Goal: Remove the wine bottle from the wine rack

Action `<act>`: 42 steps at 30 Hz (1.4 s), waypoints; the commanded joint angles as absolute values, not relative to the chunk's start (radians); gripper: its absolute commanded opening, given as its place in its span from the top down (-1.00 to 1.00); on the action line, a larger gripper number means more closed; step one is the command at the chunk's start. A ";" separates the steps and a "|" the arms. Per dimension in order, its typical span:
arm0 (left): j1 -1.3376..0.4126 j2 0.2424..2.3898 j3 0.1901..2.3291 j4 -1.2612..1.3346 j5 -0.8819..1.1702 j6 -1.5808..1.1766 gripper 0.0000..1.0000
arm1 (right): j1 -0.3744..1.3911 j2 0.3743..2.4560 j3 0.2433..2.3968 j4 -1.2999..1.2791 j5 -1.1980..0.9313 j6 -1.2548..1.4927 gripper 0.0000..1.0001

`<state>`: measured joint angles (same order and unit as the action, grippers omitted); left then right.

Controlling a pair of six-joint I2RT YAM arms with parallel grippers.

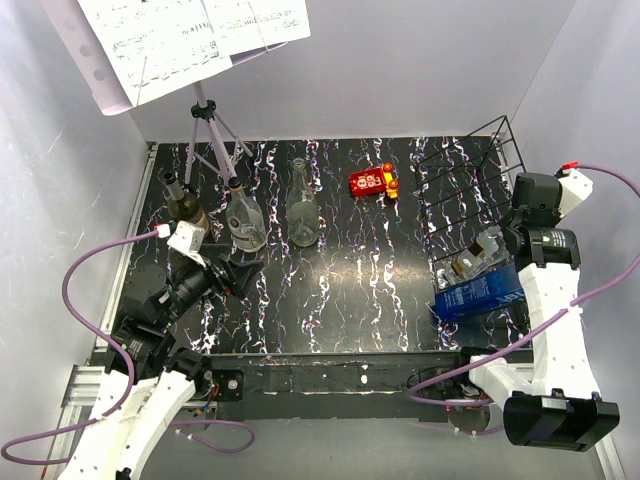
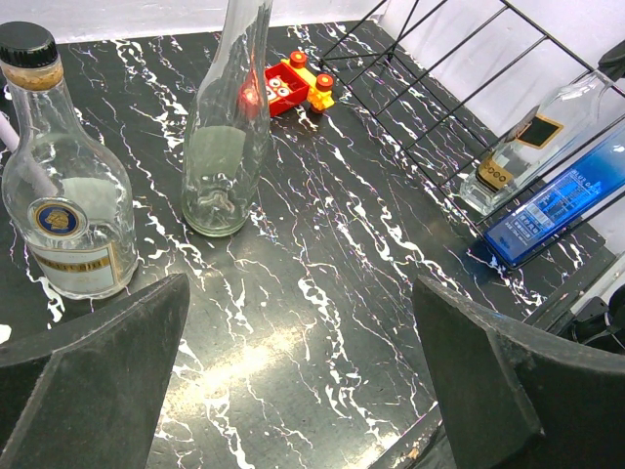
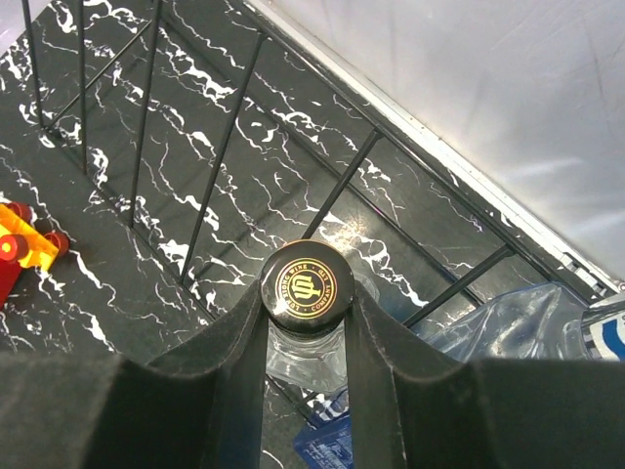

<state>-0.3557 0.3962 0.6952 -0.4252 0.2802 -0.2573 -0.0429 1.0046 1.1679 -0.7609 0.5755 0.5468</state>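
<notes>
Black marbled worktop [image 1: 340, 290]. At 3 o'clock stood the wine rack [image 1: 465, 200], with the wine bottle [image 3: 309, 283] lying in it beside a blue bottle [image 1: 482, 293]. Clamped on the wine bottle's neck, just under the cap, was the right pincer [image 3: 308, 327]. At 8 o'clock the left pincer [image 2: 298, 322] hung wide, holding nothing.

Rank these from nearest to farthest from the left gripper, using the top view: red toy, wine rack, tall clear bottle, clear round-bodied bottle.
1. Clear round-bodied bottle, just beyond the left gripper.
2. Tall clear bottle, centre-left.
3. Red toy, back centre.
4. Wine rack, far right.
</notes>
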 commanded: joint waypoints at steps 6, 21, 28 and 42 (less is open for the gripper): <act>-0.357 0.390 0.707 -0.423 0.276 -0.244 -0.96 | -0.038 0.933 1.242 -0.615 0.496 0.538 0.97; -0.357 0.380 0.706 -0.423 0.276 -0.242 -0.96 | -0.006 0.879 1.247 -0.534 0.376 0.430 0.97; -0.357 0.379 0.706 -0.423 0.276 -0.242 -0.96 | 0.041 0.851 1.259 -0.505 0.325 0.351 0.97; -0.357 0.380 0.707 -0.422 0.275 -0.242 -0.96 | 0.224 0.779 1.154 -0.263 0.045 0.153 0.97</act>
<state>-0.3557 0.3843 0.6952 -0.4252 0.2802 -0.2539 0.1825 0.8154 1.1648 -0.5526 0.1913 0.2165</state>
